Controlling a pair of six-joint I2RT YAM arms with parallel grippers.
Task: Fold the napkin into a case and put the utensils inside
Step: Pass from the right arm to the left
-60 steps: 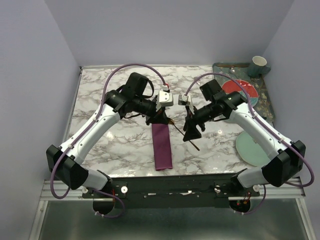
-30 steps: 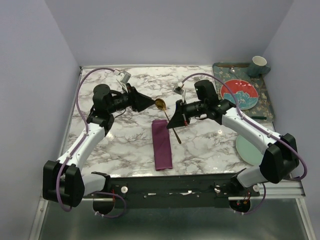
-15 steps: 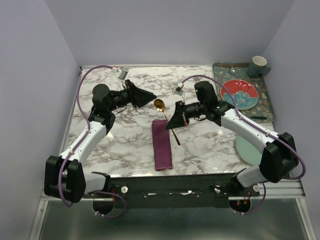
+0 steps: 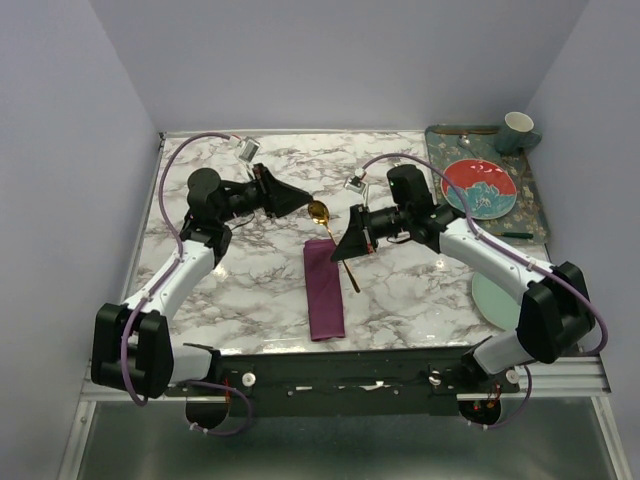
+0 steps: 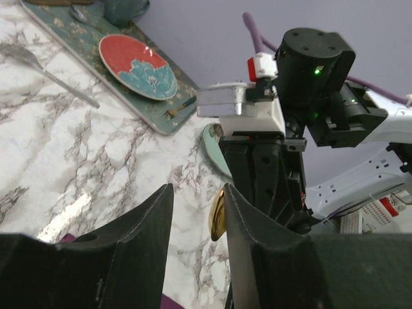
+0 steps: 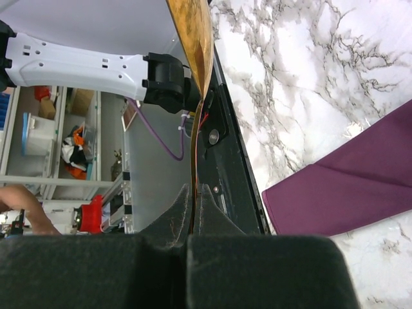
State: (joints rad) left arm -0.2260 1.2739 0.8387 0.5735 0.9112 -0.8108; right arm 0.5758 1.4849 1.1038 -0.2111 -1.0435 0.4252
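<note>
The right gripper (image 4: 345, 250) clamps the gold spoon (image 4: 319, 210) by its handle, near the far end of the plum napkin case (image 4: 323, 290). The case lies flat on the marble table (image 4: 230, 290). The left gripper (image 4: 306, 198) hovers beside the spoon's bowl, jaws parted and empty.

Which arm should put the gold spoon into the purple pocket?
Right. The right gripper is shut on the gold spoon beside the case; the left gripper is open and empty.

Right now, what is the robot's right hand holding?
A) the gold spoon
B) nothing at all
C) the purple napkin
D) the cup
A: the right gripper is shut on the thin handle of the gold spoon, while the purple napkin lies folded with nothing gripping it.
</note>
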